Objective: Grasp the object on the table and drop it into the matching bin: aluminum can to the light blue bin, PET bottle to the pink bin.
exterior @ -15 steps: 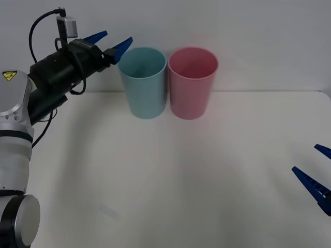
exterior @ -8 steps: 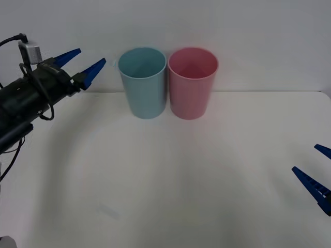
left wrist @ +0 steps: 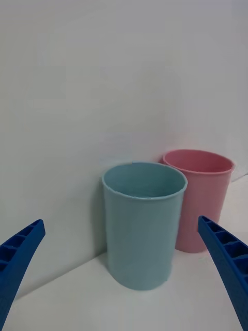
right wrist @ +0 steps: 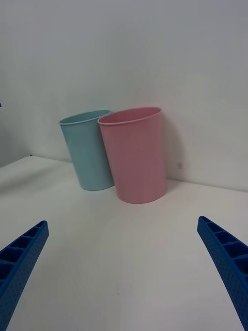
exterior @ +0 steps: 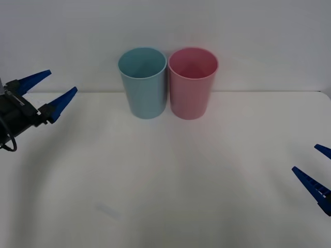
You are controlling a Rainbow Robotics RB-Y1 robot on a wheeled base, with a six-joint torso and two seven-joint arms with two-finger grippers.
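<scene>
Your left gripper (exterior: 50, 92) hangs spread wide, frame left; right gripper (exterior: 314, 166) spread, lower right; light blue bin (exterior: 143, 82) touching pink bin (exterior: 192, 82), top centre.

The right end effector (right wrist: 124, 269) has its 2 blue ribbed fingers (right wrist: 20, 258) spread wide apart, with nothing between them, above the white desk (right wrist: 129, 248). Farther off on the desk stand the light blue bin (right wrist: 89, 150) and the pink bin (right wrist: 135, 154), both upright, side by side and touching or nearly so. A plain white wall (right wrist: 155, 57) rises behind them.
</scene>
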